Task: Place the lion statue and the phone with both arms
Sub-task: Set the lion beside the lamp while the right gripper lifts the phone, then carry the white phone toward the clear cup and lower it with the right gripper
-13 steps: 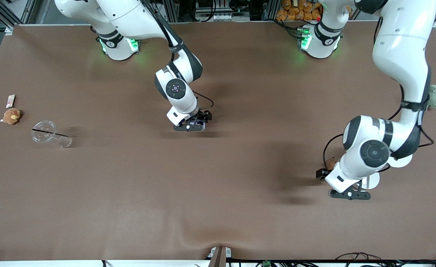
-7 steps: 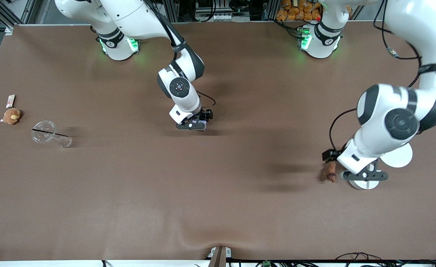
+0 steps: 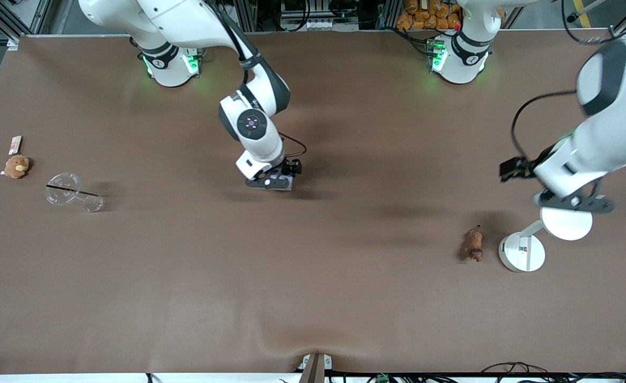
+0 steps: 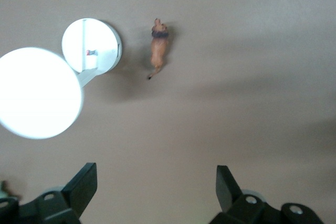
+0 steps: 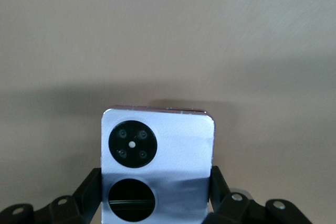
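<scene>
1. The right gripper (image 3: 277, 182) sits low at the middle of the table (image 3: 313, 276), its fingers (image 5: 220, 184) clenched on the two side edges of the phone (image 5: 157, 166). The lavender face with its two black circles looks up at the right wrist camera.
2. The left gripper (image 3: 573, 201) hangs in the air over the white lamp-like stand (image 3: 523, 251) at the left arm's end of the table, fingers (image 4: 84, 184) spread wide and grasping nothing.
3. The lion statue (image 3: 473, 244) lies on the cloth just beside the stand's round base, apart from it and from any finger.
4. Judged from this, the lion looks already set down and the phone is the step in hand (a grip just made, apparently, rather than a release).
5. The next move likely calls for carrying the phone level to its place without letting it slip between the pads.
6. The lion's long axis runs roughly from the robots' side toward the front camera, and its darker head points toward that camera.
7. The phone lies flat, its long length running out from the fingers.
</scene>
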You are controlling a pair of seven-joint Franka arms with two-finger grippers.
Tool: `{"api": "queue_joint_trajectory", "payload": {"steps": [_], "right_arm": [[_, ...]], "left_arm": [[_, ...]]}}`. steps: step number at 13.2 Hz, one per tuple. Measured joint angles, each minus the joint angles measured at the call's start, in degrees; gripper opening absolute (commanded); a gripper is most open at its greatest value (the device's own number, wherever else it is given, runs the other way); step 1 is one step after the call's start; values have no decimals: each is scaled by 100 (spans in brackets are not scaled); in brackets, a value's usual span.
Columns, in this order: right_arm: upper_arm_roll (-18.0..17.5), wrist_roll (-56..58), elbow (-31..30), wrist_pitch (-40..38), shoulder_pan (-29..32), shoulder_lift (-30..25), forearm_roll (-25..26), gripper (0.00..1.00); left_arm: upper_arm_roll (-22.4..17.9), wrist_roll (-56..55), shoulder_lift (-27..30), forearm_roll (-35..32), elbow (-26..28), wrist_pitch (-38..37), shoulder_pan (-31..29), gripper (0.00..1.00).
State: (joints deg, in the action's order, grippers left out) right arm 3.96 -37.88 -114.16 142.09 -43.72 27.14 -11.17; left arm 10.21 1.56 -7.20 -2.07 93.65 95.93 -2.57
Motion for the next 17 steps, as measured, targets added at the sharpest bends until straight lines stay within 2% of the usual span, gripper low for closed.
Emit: {"api": "queue_joint_trajectory", "payload": {"steps": [2, 4, 6, 11, 15, 17], "right_arm": [[272, 91, 54, -45, 186, -135, 18, 0], [379, 583, 130, -90, 638, -231, 25, 0], [411, 1306, 174, -473, 1244, -402, 28, 0], [431, 2969, 175, -1361, 2686, -711, 32, 0], [439, 4322, -181, -1447, 3542, -677, 42, 0], [451, 4630, -416, -1306, 3827, -655, 170, 0]], "left_arm": [[-413, 160, 388, 24, 13, -215, 474, 100], [-628, 103, 714, 24, 25, -363, 839, 100], [-648, -8, 905, 24, 21, -418, 893, 100], [-691, -42, 888, 24, -303, -966, 874, 100], [-697, -215, 890, 24, -380, -1315, 865, 100], [-705, -253, 890, 24, -381, -1326, 864, 100]]}}
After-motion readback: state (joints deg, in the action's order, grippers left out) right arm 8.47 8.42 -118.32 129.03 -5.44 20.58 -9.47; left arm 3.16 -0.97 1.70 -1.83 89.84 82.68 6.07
